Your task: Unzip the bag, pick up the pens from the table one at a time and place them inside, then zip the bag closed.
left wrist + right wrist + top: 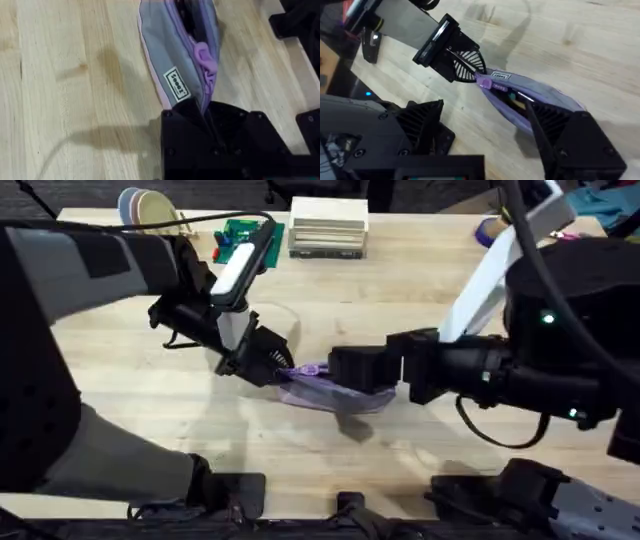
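The lavender bag [325, 393] lies at the middle of the table [420, 290], lifted a little at its left end. My left gripper [283, 368] is shut on that end, next to the white label [175, 84]. The zipper is open, and its purple pull [202, 54] sits close to my left fingers [200, 135]. My right gripper [482, 107] is open over the bag [530, 97], one finger [555, 125] hovering above the bag's other end. Something orange-yellow [518, 104] shows inside the slit; I cannot tell whether it is one of the pens.
At the table's far edge stand a pale wooden block stack [328, 228], a green object [240, 235], round discs [145, 208] and a purple item [490, 230]. A black cable [210, 220] runs along there. Bare wood lies in front of the bag.
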`<state>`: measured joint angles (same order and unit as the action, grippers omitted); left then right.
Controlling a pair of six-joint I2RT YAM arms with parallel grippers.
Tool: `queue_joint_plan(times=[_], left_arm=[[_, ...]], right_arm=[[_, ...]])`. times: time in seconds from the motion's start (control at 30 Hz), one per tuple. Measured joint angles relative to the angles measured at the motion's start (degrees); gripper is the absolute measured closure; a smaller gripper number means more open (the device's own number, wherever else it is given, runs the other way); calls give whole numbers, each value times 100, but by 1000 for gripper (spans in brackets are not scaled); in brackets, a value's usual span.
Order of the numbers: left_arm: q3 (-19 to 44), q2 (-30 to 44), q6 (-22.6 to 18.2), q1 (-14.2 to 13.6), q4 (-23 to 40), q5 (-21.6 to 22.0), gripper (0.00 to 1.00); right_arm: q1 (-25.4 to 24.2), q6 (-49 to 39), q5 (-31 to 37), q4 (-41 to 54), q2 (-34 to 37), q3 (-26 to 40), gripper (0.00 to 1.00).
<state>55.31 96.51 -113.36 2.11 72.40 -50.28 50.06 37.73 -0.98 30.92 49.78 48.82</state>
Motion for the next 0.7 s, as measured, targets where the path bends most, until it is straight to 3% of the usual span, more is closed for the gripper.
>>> queue_joint_plan(times=[0.6, 0.67, 0.7], left_arm=[[0, 0, -4, 0, 0, 0, 952], [0, 0, -14, 0, 3, 10, 837], [0, -1, -13, 0, 20, 12, 708]], right_arm=[[0, 688, -713, -63, 1283, 0, 4], [0, 756, -746, -66, 1412, 0, 4], [0, 791, -756, -68, 1465, 0, 4]])
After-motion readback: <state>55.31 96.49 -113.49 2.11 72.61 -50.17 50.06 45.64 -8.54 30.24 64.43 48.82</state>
